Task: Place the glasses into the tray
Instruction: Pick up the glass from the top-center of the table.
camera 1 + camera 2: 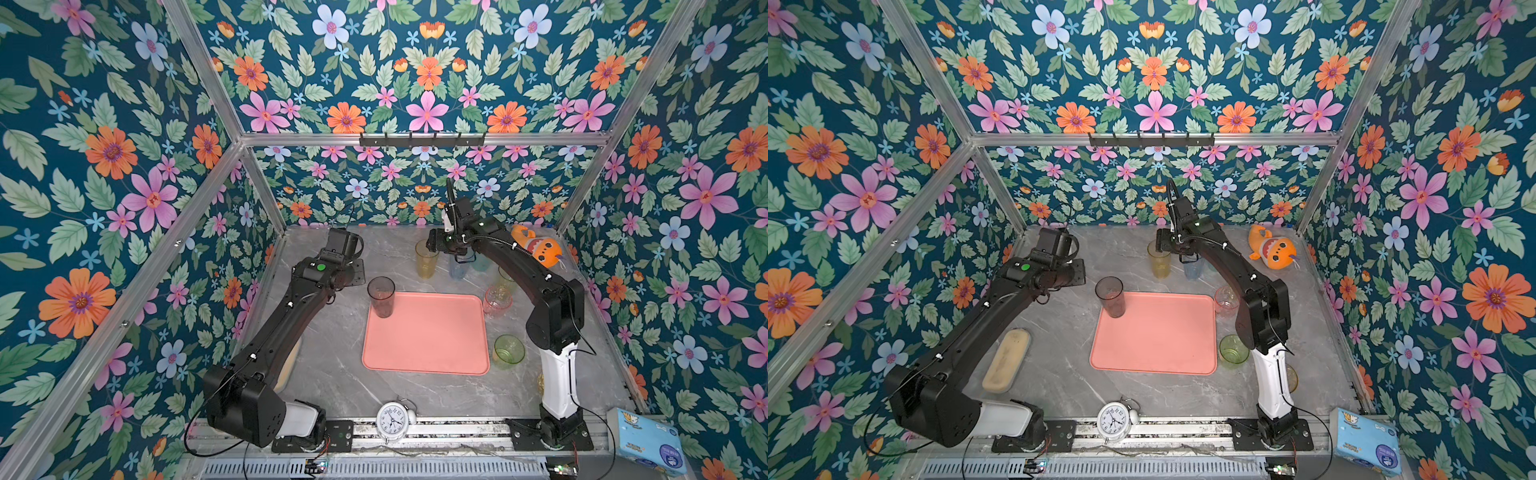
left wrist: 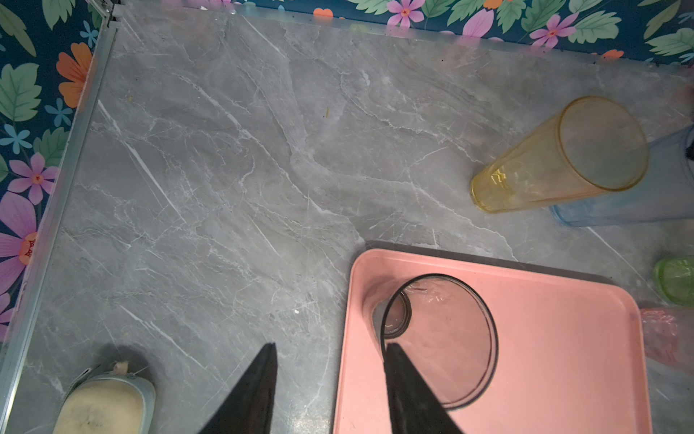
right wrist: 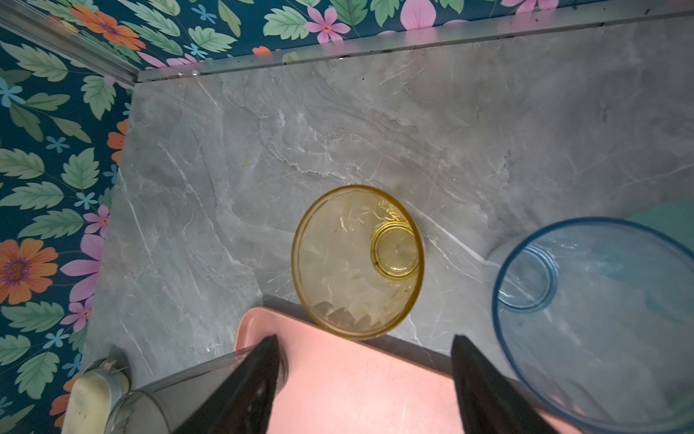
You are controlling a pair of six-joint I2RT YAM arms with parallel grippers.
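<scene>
1 grey glass point(image 1: 381, 297) on tray point(image 1: 428, 353), r pincer point(image 3: 366, 338) spread nr amber glass point(image 3: 356, 263)

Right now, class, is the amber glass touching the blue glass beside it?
Apart. The right wrist view shows a strip of bare table between the amber glass and the blue glass, at rims and bases alike.

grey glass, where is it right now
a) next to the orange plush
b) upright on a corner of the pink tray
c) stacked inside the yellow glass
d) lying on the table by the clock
b: the grey glass stands upright with its base inside a corner of the tray.
</scene>
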